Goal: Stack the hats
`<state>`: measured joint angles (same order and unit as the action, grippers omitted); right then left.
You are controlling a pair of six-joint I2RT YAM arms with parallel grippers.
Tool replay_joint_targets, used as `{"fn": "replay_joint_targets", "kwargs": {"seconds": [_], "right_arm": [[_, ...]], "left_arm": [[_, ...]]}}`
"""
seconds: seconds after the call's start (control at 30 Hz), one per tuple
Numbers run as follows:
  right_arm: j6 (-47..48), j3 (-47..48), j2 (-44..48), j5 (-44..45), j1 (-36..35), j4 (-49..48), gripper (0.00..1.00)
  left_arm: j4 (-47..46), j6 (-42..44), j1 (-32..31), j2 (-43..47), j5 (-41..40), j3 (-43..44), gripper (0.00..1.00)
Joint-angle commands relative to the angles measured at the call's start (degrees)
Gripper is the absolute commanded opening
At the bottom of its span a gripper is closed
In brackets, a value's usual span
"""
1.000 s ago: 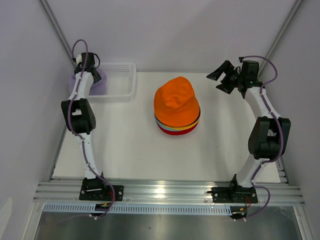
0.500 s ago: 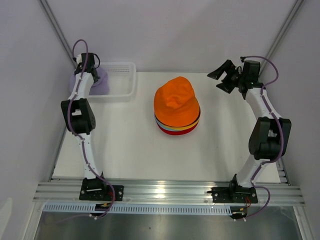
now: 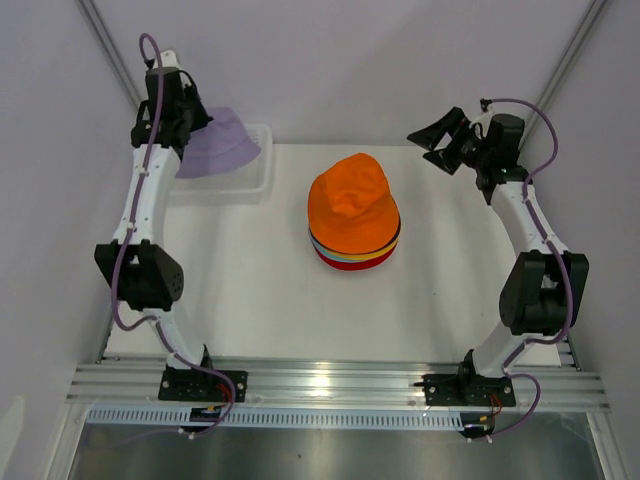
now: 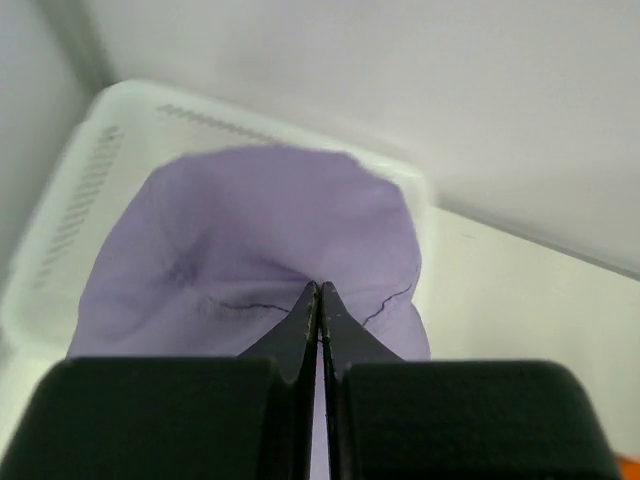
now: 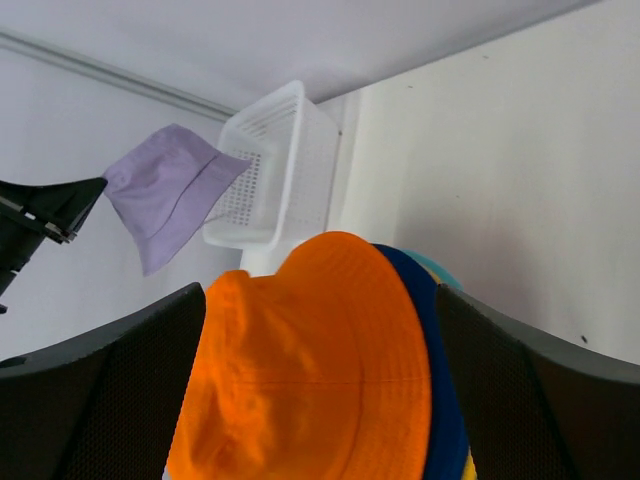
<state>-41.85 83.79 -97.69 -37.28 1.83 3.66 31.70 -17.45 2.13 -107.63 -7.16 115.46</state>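
At upper left, the left gripper (image 4: 320, 289) clamped a thin fold of the lavender hat (image 4: 250, 230), which could slip; the right gripper (image 3: 436, 145) gaped empty.

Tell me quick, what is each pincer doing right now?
Left pincer: closed, holding the lavender hat.
Right pincer: open, holding nothing.

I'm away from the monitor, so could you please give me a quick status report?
Left hand shut on lavender hat, held above white basket. Right hand open, empty. Orange hat tops stack; nothing between lavender hat and stack.
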Motion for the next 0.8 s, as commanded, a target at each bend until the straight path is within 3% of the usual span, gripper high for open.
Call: {"fn": "replay_joint_targets", "kwargs": {"seconds": [0.0, 0.3, 0.6, 0.77], "right_arm": [[-1.1, -0.2, 4.5, -1.9, -0.6, -5.5, 0.99], [-3.4, -7.6, 11.6, -1.5, -0.8, -8.7, 0.99], [-3.2, -15.7, 21.5, 0.6, -0.3, -6.0, 1.00], [-3.1, -18.7, 25.9, 2.1, 0.0, -4.3, 1.00]], "left_arm": [[-2.5, 0.2, -4.8, 6.3, 9.6, -1.4, 0.01], [-12.3, -9.2, -13.6, 17.4, 20.5, -7.5, 0.01], [-24.3, -16.7, -27.3, 21.0, 20.4, -18.0, 0.01], [-27.9, -18.8, -31.0, 21.2, 20.4, -21.8, 0.01]]}}
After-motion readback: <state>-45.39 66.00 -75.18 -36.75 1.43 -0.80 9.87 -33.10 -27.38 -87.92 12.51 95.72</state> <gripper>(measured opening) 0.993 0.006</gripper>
